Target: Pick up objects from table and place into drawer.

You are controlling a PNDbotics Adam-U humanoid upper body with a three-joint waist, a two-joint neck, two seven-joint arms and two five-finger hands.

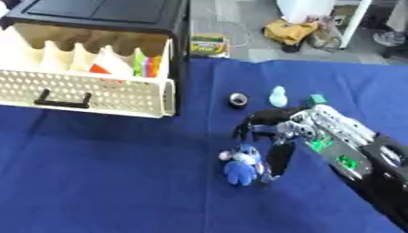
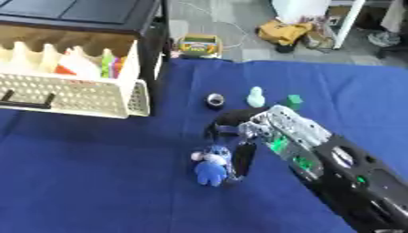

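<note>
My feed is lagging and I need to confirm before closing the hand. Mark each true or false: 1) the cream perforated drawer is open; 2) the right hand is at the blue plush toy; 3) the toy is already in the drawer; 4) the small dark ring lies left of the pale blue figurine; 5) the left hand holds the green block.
1) True: the cream perforated drawer is pulled out of the black cabinet.
2) True: the right hand reaches down beside the blue plush toy.
3) False: it lies on the blue tablecloth.
4) True: the small dark ring is left of the pale blue figurine.
5) False: no left hand shows; the green block sits on the cloth.
</note>
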